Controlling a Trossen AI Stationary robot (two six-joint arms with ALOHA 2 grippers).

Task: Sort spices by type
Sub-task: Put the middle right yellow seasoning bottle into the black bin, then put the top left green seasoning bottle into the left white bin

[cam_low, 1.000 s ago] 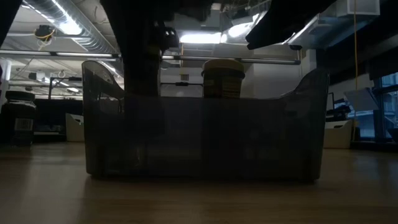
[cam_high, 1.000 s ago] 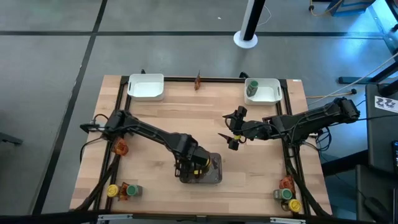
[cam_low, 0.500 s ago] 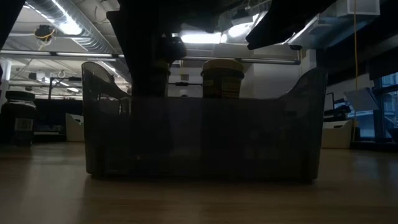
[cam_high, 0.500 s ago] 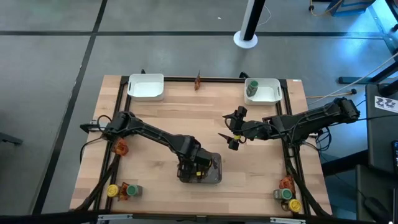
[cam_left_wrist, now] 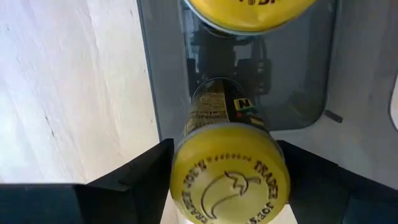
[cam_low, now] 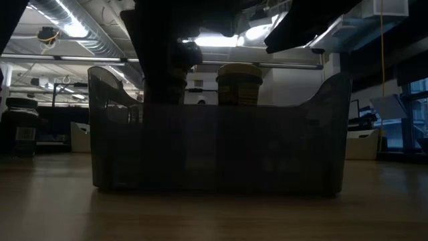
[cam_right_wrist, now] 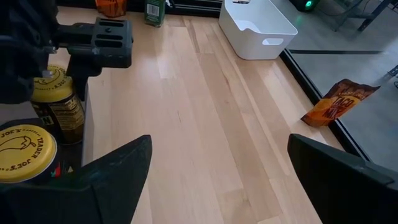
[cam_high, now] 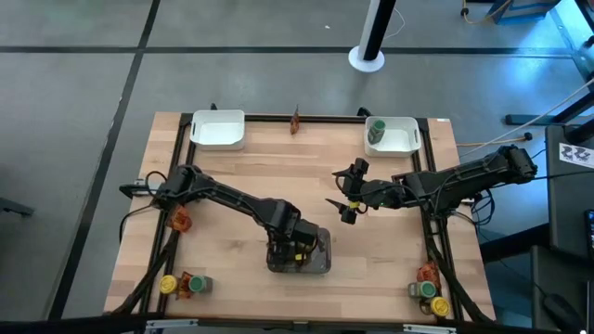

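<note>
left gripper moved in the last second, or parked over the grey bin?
Yes, slightly. In the low view the left gripper has dropped a little over the grey bin, which stayed put. It is letting go of a yellow-lidded jar in the bin.

Pale wooden bench (cam_high: pixel 241 176) with a black frame along its edges, set on a grey floor (cam_high: pixel 74 93) crossed by dark seams. Beyond the far edge, a white post on a round base (cam_high: pixel 368 57). Off to the right, cables and dark equipment (cam_high: pixel 568 176). Seen level across the bench: an open ceiling with silver ducting (cam_low: pixel 73 27), bright strip lights (cam_low: pixel 214 40), white walls, and windows at the far right (cam_low: pixel 418 107).
</note>
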